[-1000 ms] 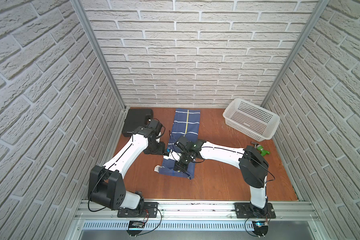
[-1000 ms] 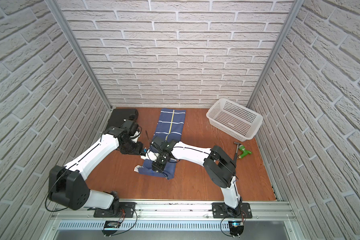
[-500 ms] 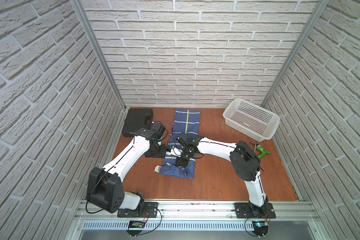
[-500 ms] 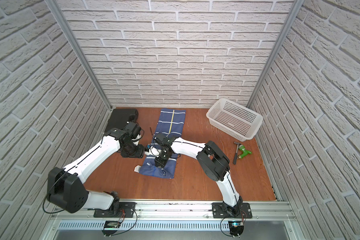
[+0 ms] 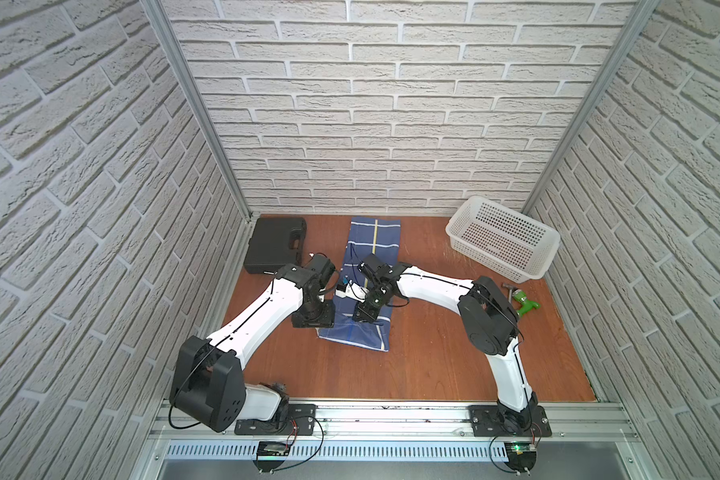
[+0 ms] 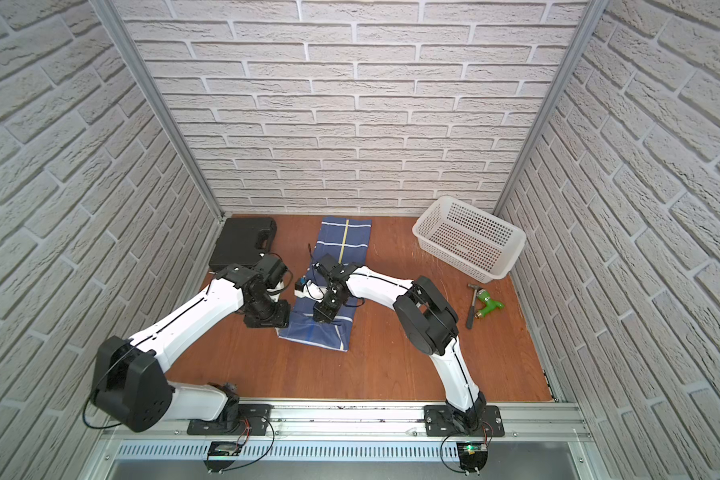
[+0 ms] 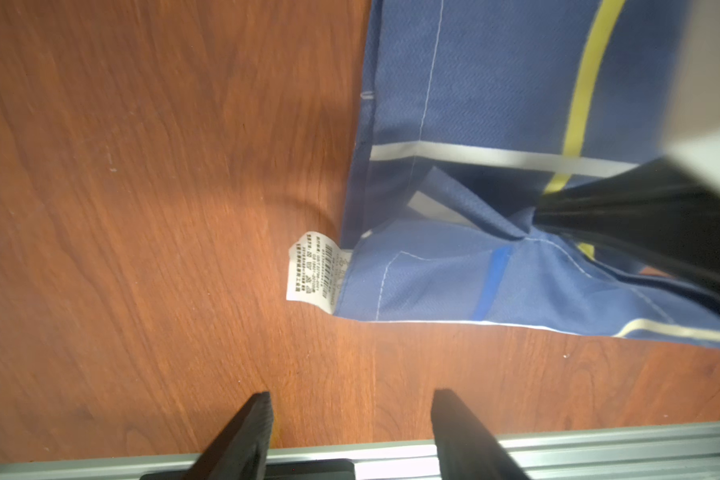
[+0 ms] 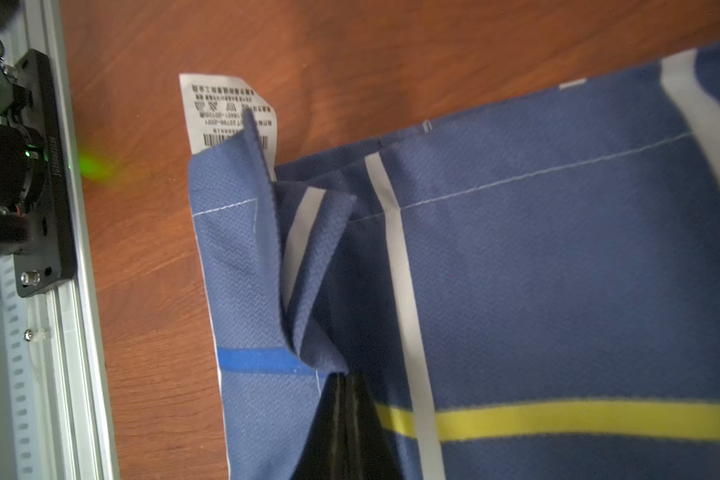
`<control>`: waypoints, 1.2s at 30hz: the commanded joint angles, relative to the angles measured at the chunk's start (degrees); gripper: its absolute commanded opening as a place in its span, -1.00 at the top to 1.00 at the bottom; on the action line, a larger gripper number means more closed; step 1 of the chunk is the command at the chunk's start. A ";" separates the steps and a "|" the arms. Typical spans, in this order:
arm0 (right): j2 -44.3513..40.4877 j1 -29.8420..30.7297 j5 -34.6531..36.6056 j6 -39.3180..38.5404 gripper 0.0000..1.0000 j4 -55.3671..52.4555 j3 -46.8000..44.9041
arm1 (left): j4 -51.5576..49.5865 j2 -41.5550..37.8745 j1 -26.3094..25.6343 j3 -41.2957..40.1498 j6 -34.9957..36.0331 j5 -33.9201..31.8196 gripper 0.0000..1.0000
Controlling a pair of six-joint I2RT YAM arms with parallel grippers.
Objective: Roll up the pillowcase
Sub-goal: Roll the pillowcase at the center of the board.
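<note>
Pillowcase lies lengthwise mid-frame in both top views, white label sticking out at its near left corner. Left pincer stands open over bare table just off that corner, touching nothing; right pincer is clamped on a raised pinch of cloth near the hem. Farther back the cloth runs toward the rear wall, black case upper left, white basket upper right.

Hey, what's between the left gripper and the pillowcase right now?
Only bare wooden tabletop, as the left wrist view shows. The left gripper stands open, apart from the pillowcase; its white care label juts out at the corner.
</note>
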 commanded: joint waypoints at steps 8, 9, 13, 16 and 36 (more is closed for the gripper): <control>1.70 -0.62 -2.32 -0.58 0.81 2.02 -0.63 | 8.37 5.72 0.12 -3.54 -1.08 1.47 -0.27; 1.45 -0.94 -2.09 -0.38 0.82 2.23 -1.30 | 9.09 6.48 0.15 -3.73 -0.90 1.51 -0.27; -0.14 -2.20 -0.83 0.29 0.85 4.13 -4.19 | 11.85 8.12 0.76 -3.73 -0.56 1.82 -0.26; 0.18 -2.41 -0.62 0.40 0.78 4.58 -3.92 | 12.98 10.27 1.40 -3.85 0.39 2.30 -0.26; -20.85 -4.03 3.38 6.93 0.31 4.36 -20.33 | 12.20 14.79 2.59 -4.81 2.38 -0.97 0.01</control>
